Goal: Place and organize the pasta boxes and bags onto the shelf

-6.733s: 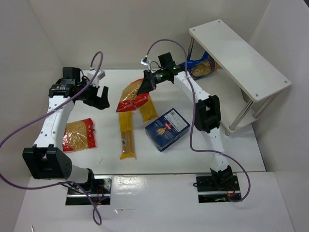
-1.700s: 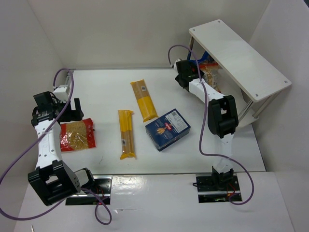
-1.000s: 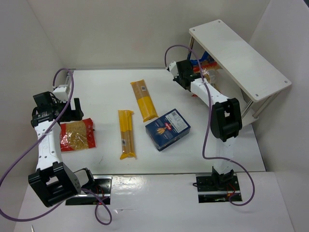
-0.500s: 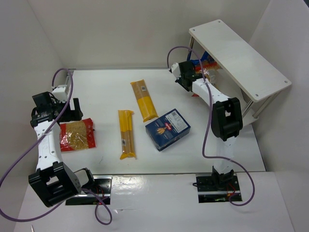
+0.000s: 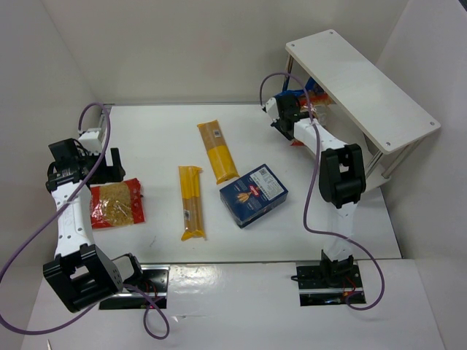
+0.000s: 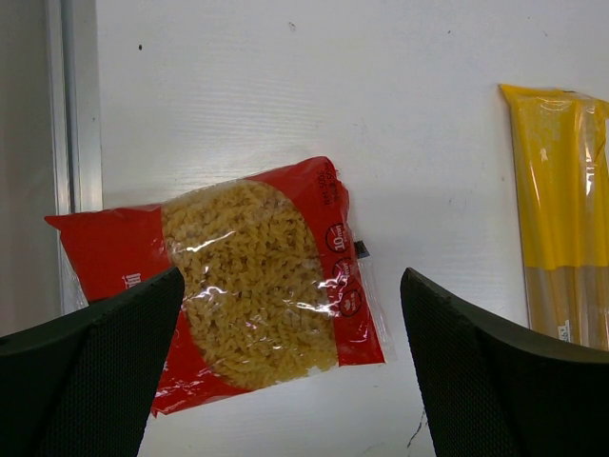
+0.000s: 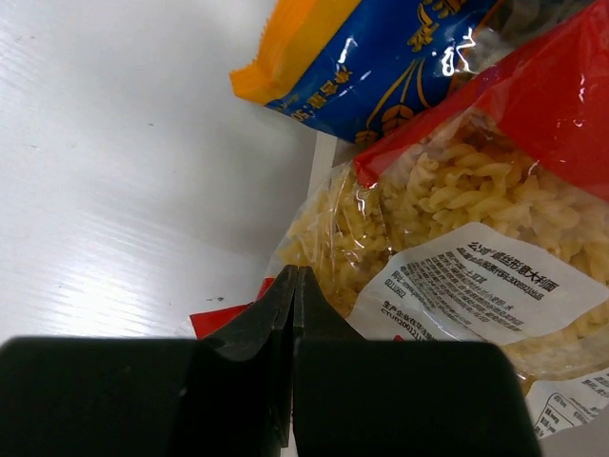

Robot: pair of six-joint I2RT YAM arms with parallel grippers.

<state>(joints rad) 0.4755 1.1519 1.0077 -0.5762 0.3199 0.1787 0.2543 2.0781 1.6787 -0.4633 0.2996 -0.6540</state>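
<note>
Left arm: yours is folded back at the left edge of the table. The left gripper (image 6: 290, 276) hangs over the table's red bag (image 6: 252, 286), fingers spread wide with nothing in them.
Right arm: stretched to the far right, with the right gripper (image 7: 295, 278) in front of the shelf's open side. Its fingers are pressed together at the edge of the shelf's red bag (image 7: 476, 219); can't tell if they pinch the film.
Surface: white table (image 5: 160, 131), white walls all round.
Shelf: the red bag of twirls touches the blue-edged bag (image 7: 400, 57).
Mid-table: far spaghetti pack (image 5: 217, 151), near spaghetti pack (image 5: 192, 200), dark blue carton (image 5: 253, 194).

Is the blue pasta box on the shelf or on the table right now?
On the table: the blue pasta box lies flat there, apart from the shelf.
</note>
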